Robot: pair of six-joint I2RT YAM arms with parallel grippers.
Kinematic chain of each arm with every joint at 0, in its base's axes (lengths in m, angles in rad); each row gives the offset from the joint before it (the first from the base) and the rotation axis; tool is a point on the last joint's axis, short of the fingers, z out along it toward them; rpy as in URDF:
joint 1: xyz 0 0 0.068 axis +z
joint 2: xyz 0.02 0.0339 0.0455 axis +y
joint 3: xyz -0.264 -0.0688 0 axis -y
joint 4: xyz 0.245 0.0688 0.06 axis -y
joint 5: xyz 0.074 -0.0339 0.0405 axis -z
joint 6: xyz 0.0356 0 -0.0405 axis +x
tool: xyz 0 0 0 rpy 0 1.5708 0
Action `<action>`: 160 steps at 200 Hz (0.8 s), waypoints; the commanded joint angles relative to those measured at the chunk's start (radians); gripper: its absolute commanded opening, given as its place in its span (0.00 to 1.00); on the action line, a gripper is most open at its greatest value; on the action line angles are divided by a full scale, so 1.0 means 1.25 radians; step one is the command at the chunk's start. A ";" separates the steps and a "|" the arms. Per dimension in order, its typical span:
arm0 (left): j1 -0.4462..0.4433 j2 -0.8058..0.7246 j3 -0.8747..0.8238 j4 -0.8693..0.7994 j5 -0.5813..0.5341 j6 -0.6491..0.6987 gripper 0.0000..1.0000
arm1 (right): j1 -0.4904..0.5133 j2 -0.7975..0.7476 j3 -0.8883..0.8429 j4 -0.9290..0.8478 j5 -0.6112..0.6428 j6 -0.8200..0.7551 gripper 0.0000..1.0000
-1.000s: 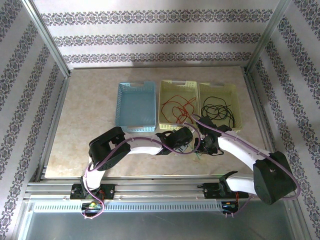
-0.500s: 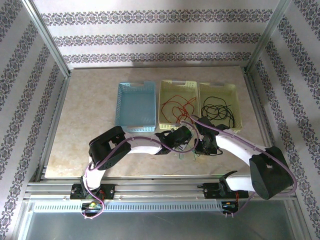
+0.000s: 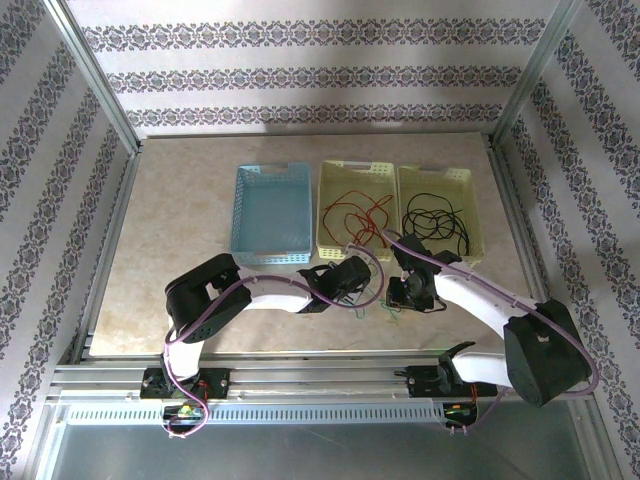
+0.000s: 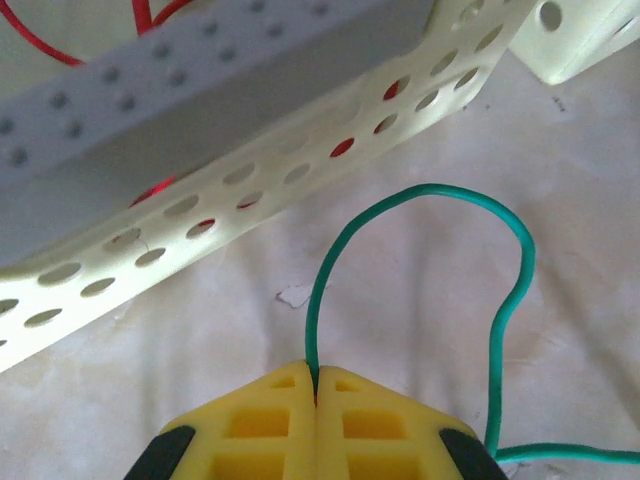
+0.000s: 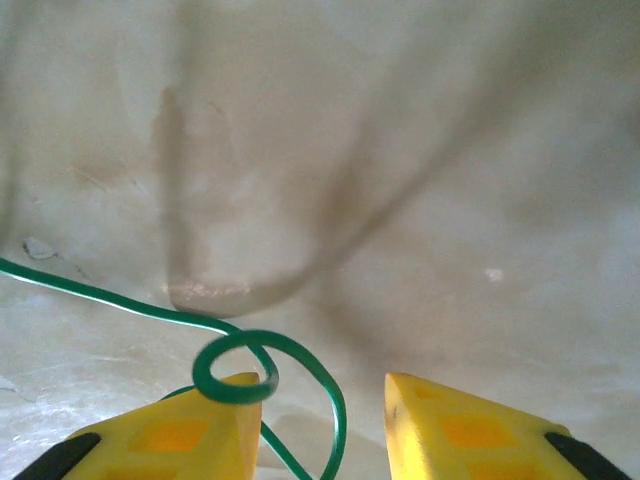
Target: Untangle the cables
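We hold the green cable (image 4: 430, 188) pinched in the closed left jaws; it arcs toward the frame's upper right. In the right wrist view its small loop (image 5: 243, 339) lies lower left on the table (image 5: 420, 180), over 1 of the 2 open right jaws, not between them.

The green cable (image 4: 428, 188) looks glossy, the basket (image 4: 300, 170) matt plastic (perforated), the table (image 4: 400, 300) smooth.
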State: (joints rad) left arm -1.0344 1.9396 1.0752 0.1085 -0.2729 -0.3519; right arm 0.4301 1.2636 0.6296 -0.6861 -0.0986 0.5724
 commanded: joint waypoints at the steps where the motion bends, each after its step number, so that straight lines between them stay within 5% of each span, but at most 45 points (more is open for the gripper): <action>1: 0.008 -0.009 -0.018 -0.059 -0.006 -0.025 0.00 | 0.012 -0.005 -0.015 0.005 -0.035 -0.003 0.38; 84: 0.018 0.000 -0.013 -0.083 -0.052 -0.054 0.00 | 0.017 -0.018 -0.032 -0.020 -0.051 0.012 0.39; 123: 0.020 -0.007 -0.012 -0.090 -0.065 -0.055 0.00 | 0.020 0.003 -0.024 -0.032 -0.002 0.026 0.08; 160: 0.026 -0.030 -0.031 -0.100 -0.079 -0.055 0.00 | 0.020 -0.026 -0.005 -0.077 0.112 0.057 0.01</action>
State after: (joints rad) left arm -1.0309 1.9373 1.0729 0.0685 -0.3351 -0.4030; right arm 0.4435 1.2587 0.6003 -0.7143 -0.0849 0.6075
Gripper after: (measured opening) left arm 0.040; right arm 0.047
